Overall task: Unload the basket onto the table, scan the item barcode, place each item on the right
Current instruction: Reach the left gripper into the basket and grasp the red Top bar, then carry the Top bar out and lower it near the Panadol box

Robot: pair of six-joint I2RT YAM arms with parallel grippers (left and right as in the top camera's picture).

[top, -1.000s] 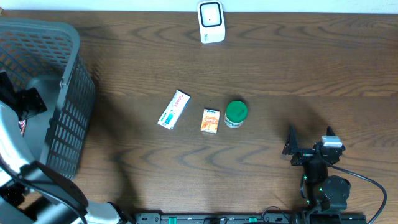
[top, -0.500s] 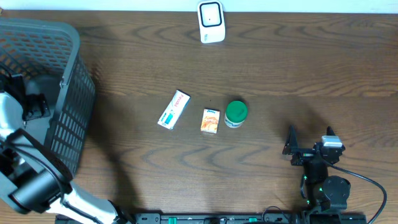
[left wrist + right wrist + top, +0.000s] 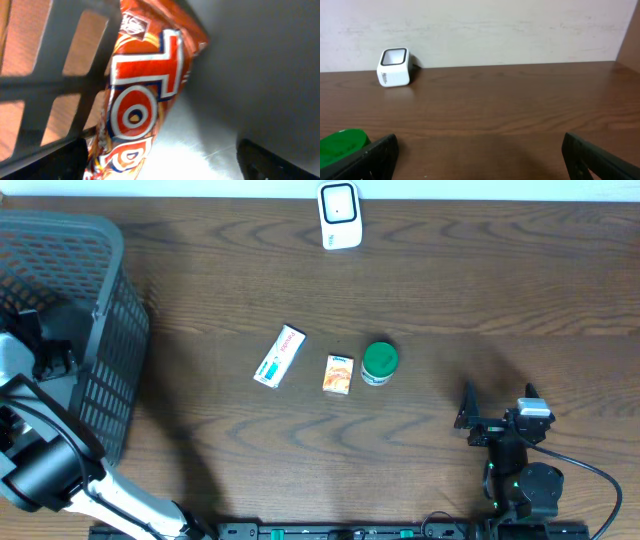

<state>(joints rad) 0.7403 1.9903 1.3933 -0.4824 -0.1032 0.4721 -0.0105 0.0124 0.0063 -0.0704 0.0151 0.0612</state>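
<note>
My left gripper (image 3: 45, 345) reaches down inside the grey mesh basket (image 3: 110, 350) at the table's left end. It is open, and its dark fingertips (image 3: 45, 162) stand wide apart in the left wrist view. A red and orange snack bag (image 3: 145, 85) leans against the basket's mesh wall, just in front of the left finger. Nothing is gripped. No barcode shows on the bag. The white scanner (image 3: 339, 215) stands at the table's far edge. My right gripper (image 3: 497, 395) rests open at the near right, with nothing between its fingers (image 3: 375, 155).
Three items lie mid-table: a white and blue box (image 3: 280, 356), a small orange box (image 3: 339, 374) and a green-lidded jar (image 3: 379, 363). The right wrist view shows the jar's lid (image 3: 342, 145) at the left and the scanner (image 3: 395, 66) by the wall.
My left arm has swung round beside the basket and its gripper has shifted slightly inside it. The right arm and the items on the table have not moved.
</note>
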